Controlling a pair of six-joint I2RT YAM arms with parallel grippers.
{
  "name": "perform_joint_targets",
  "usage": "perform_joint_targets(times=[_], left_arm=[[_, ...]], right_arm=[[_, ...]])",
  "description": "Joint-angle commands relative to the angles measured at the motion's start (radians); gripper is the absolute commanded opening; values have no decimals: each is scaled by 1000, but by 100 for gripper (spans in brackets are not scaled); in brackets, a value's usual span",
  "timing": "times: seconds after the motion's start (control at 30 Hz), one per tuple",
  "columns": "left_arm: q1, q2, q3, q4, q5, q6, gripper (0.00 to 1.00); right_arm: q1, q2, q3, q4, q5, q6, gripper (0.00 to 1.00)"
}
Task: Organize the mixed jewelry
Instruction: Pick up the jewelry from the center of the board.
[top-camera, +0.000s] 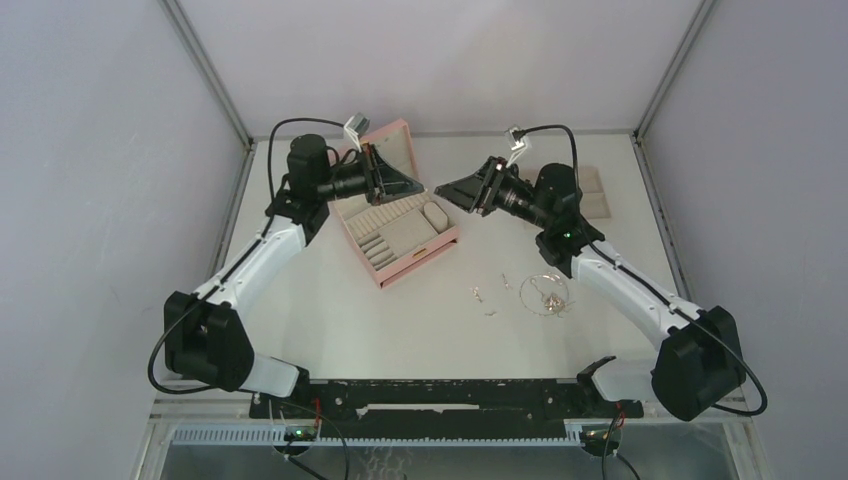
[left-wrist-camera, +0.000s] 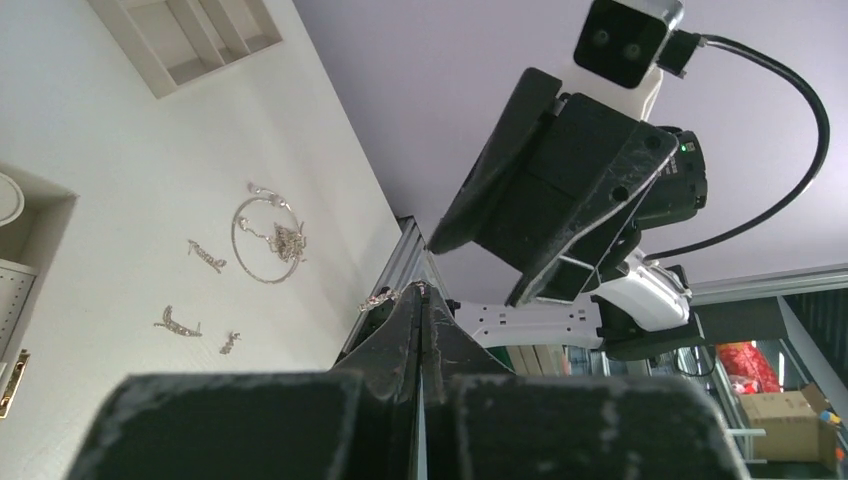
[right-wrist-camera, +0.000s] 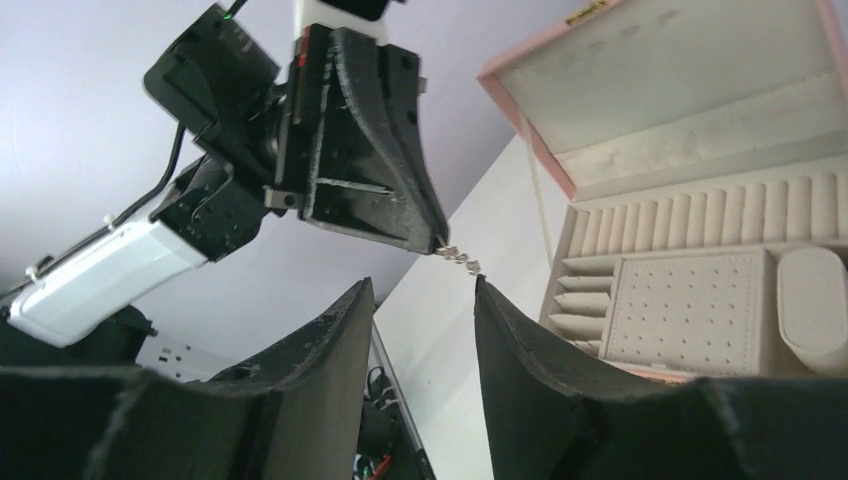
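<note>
From above, my left jaws hang over the open pink box (top-camera: 418, 262), facing my right jaws; the looped necklace (top-camera: 545, 292) and loose silver bits (top-camera: 480, 295) lie on the desk (top-camera: 350, 320). Left wrist: my left jaws pinch a tiny silver piece (left-wrist-camera: 381, 298) (at the very tips). Right wrist: my right jaws stand parted, empty, just beneath it.

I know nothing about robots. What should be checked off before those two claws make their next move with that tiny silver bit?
1. Left gripper shut on the small silver piece: ok.
2. Right gripper open: ok.
3. Piece centred between the right jaws: cannot tell.
4. Pink box lid up: ok.
5. Chain necklace sorted off the table: not ok.
</note>
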Motion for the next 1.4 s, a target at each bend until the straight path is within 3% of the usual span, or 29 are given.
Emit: perform_joint_targets(times=[0.0, 0.7, 0.87, 1.2, 1.37], left_arm=[[14, -39, 32, 48, 40, -36, 0], [17, -57, 29, 40, 38, -33, 0], [18, -57, 36, 41, 39, -34, 0], [16, -45, 39, 41, 40, -34, 0], [20, -42, 40, 40, 37, -34, 0]], right_arm=[[28, 1, 3, 158, -33, -82, 49], [67, 106, 2, 295, 18, -131, 48], [67, 126, 3, 319, 28, -120, 45], [59, 150, 3, 367, 4, -76, 26], [56, 155, 3, 360, -11, -68, 32]])
